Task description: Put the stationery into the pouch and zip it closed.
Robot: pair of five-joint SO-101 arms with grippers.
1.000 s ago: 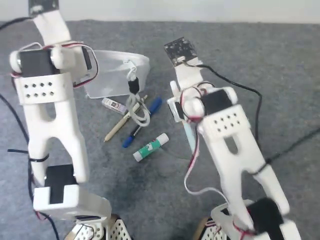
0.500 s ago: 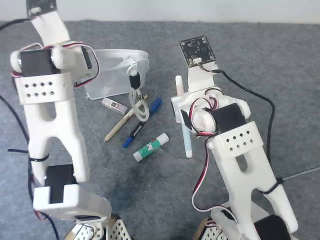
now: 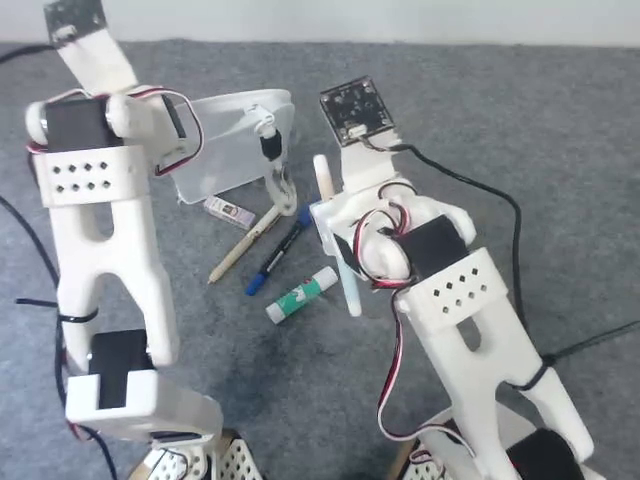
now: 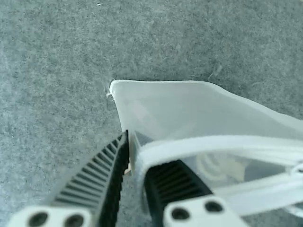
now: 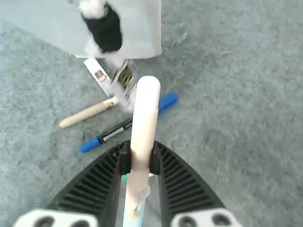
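My right gripper (image 5: 140, 152) is clamped on a pale pen (image 5: 144, 106); my left gripper (image 4: 133, 144) pinches the pouch (image 4: 189, 109) rim near the table's (image 3: 560, 150) far edge. I'd aim the pen's tip squarely into the mouth

A translucent white pouch (image 3: 235, 140) lies open-mouthed. Beside it lie a blue pen (image 3: 278, 257), a beige pen (image 3: 243, 245) and a glue stick (image 3: 302, 293). A cream pen (image 5: 142, 118) hangs tilted above them.
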